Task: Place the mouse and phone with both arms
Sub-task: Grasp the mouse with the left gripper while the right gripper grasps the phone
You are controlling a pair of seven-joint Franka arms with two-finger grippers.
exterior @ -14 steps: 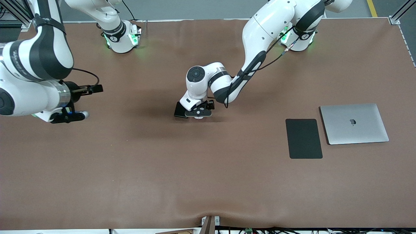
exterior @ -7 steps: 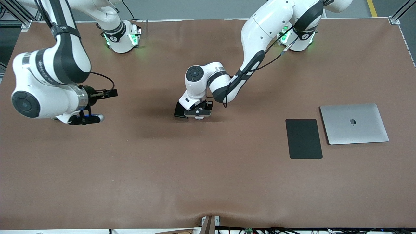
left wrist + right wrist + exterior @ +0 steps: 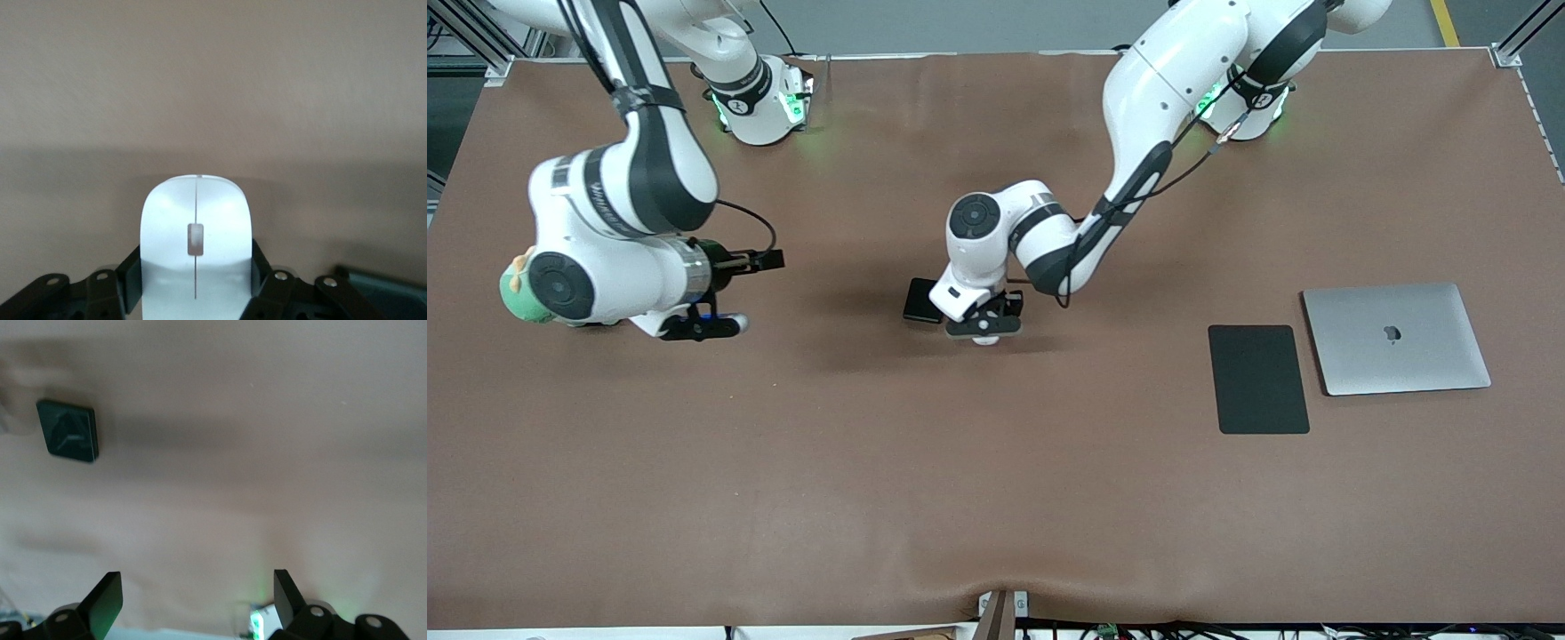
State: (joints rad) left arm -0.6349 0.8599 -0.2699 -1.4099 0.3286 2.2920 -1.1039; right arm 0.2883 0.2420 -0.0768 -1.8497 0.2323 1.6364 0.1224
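The white mouse [image 3: 196,240] sits between the fingers of my left gripper [image 3: 196,283], which is shut on it. In the front view the left gripper [image 3: 984,329] holds the mouse [image 3: 986,340] low over the middle of the table. The black phone [image 3: 922,300] lies flat on the table just beside that gripper, toward the right arm's end. My right gripper [image 3: 704,327] is open and empty over the table toward the right arm's end. The right wrist view shows its spread fingers [image 3: 107,600] and the phone [image 3: 68,431] some way off.
A flat black mat [image 3: 1258,379] and a closed silver laptop [image 3: 1395,338] lie side by side toward the left arm's end. A green thing [image 3: 514,298] shows at the right arm's wrist joint. The brown table cover [image 3: 996,480] is bare nearer the front camera.
The right arm has swung in toward the table's middle. The left gripper has moved with the mouse a little toward the front camera, and more of the phone shows.
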